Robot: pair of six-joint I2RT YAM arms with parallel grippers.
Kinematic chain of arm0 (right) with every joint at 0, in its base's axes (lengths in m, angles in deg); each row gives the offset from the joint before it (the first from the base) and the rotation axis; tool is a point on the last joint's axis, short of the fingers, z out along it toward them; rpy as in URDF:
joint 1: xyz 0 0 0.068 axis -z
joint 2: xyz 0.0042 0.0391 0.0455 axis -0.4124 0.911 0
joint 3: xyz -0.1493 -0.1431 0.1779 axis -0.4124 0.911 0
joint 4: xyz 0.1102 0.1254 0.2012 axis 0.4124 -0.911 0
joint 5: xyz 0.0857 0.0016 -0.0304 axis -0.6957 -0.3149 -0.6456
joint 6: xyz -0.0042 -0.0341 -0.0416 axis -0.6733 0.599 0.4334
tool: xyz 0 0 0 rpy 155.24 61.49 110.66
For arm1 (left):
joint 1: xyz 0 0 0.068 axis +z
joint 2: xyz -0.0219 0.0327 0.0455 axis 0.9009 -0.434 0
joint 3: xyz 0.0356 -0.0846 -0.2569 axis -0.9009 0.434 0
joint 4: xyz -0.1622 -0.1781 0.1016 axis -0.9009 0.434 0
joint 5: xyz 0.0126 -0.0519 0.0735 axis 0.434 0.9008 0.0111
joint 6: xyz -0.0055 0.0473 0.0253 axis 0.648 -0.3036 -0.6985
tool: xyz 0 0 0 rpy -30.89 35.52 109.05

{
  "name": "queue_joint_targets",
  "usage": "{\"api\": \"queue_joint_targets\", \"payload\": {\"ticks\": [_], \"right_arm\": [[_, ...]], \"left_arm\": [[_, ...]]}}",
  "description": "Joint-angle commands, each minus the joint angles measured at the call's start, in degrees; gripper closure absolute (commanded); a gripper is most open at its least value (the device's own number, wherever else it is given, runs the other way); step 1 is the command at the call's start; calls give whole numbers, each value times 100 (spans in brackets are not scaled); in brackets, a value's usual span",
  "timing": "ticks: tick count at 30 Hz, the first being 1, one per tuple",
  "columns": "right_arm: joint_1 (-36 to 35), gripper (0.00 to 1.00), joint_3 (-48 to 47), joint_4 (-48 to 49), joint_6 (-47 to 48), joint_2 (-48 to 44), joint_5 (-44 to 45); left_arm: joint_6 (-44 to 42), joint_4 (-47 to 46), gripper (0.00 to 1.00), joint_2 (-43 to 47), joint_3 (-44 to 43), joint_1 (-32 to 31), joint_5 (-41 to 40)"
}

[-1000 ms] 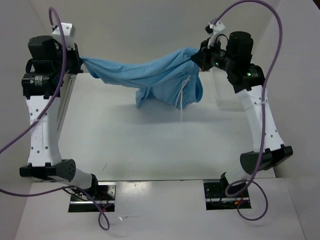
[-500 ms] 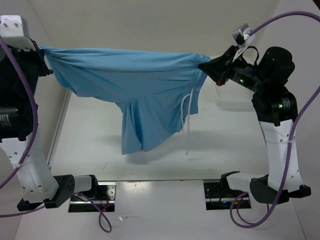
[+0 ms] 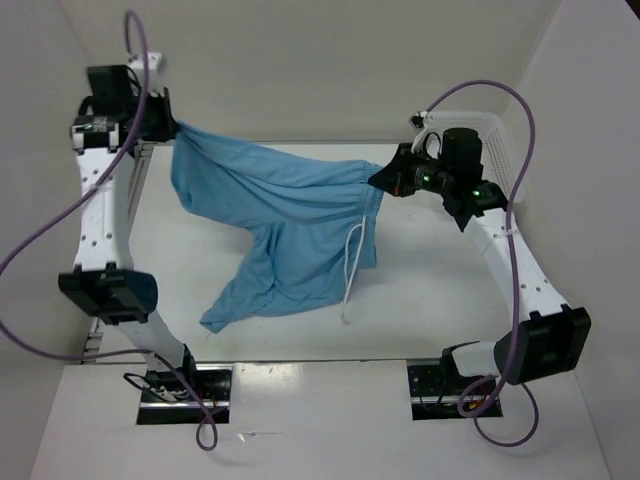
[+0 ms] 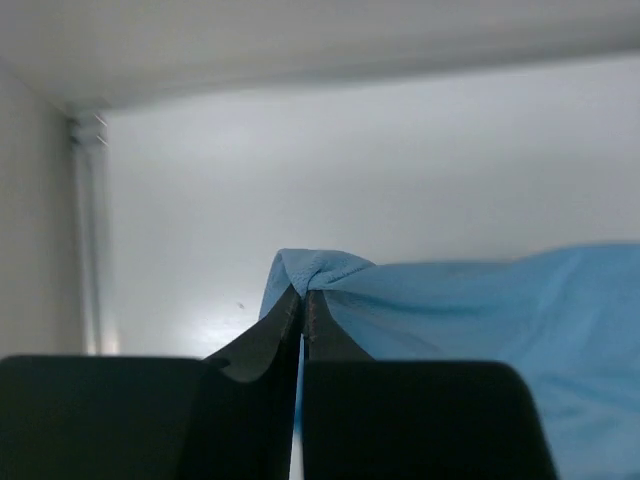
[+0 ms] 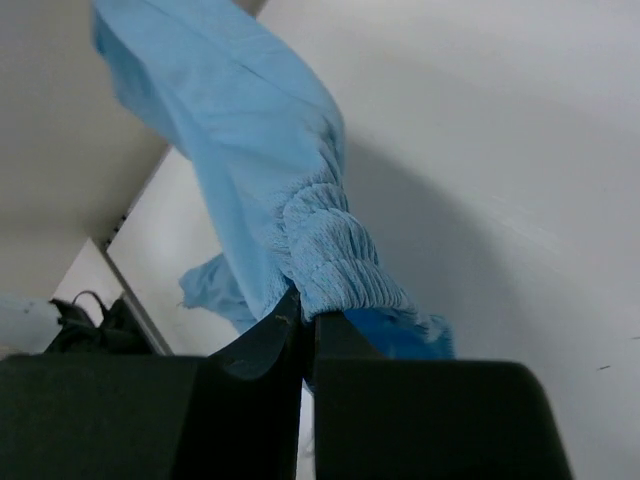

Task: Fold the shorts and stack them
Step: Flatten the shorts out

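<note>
Shorts (image 3: 280, 220) stretched out for folding
Left gripper (image 3: 170, 127) clenches a leg hem and right gripper (image 3: 385, 180) a waistband end, holding the shorts spread above the surface (image 3: 430, 290) so the fabric hangs flat; one leg droops toward the surface.

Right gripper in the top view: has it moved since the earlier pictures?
Yes. The right gripper, shut on the shorts, has come down the picture toward its base plate and slightly left.

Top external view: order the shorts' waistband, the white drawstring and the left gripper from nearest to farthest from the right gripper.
1. The waistband: pinched in the right gripper.
2. The white drawstring: hanging below, toward the near edge.
3. The left gripper: far-left corner, holding the other end of the shorts.
</note>
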Motion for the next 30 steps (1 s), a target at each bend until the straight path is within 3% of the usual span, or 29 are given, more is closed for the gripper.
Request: {"api": "queue_joint_targets", "payload": {"ticks": [1, 11, 23, 27, 29, 30], "right_arm": [[120, 100, 338, 1001, -199, 250, 552], [392, 100, 157, 1864, -490, 2473, 1897], [393, 100, -2040, 1503, -270, 4443, 2802], [393, 100, -2357, 1503, -454, 4812, 3171], [393, 71, -2663, 1434, -455, 5049, 3689], [341, 55, -2822, 1268, -394, 5155, 3899]], "left_arm": [[-21, 20, 100, -632, 564, -52, 409], [-21, -348, 100, -3118, -181, -298, 260], [-21, -568, 100, -4333, -2158, -464, 181], [-21, -691, 93, -5087, -2896, -588, 31], [-21, -752, 78, -5361, -3344, -649, 31], [-21, -814, 64, -5623, -3493, -702, -30]]}}
